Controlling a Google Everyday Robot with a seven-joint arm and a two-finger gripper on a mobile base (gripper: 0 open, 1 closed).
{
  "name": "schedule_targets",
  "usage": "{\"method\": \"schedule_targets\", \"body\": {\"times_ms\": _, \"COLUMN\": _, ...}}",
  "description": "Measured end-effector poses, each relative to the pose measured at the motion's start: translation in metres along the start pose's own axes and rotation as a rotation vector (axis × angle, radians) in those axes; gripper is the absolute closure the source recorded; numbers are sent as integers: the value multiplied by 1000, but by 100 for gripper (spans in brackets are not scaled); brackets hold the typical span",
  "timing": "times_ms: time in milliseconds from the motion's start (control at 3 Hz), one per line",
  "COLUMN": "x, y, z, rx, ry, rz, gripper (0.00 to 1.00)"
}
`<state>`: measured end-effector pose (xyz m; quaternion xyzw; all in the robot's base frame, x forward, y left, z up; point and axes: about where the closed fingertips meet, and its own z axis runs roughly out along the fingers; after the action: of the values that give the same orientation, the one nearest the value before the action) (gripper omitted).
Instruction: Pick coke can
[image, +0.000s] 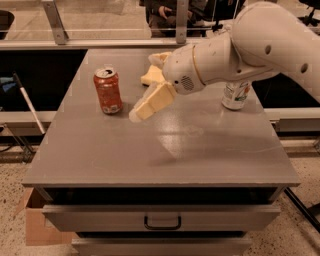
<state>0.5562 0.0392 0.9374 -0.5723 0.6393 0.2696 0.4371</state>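
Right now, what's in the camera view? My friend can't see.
A white robot arm holds its open claw beside an upright red coke can on a grey table. A yellow sponge and silver can sit farther back.

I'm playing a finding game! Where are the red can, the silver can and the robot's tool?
red can (108, 92): camera view, middle of its side.
silver can (235, 97): camera view, its lower side.
tool (144, 89): camera view, between its fingertips, beside the red can.

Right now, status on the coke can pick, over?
Gripper open, hovering beside coke can, not touching. Can upright, free. Beyond it, yellow sponge; nothing between gripper and can.
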Motion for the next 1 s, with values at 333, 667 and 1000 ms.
{"method": "schedule_targets", "body": {"times_ms": 333, "x": 1, "y": -25, "z": 13, "rx": 90, "ry": -41, "rz": -34, "gripper": 0}}
{"method": "schedule_targets", "body": {"times_ms": 667, "x": 4, "y": -48, "z": 32, "rx": 145, "ry": -80, "rz": -25, "gripper": 0}}
{"method": "schedule_targets", "body": {"times_ms": 1000, "x": 13, "y": -60, "z": 56, "rx": 158, "ry": -104, "rz": 51, "gripper": 0}}
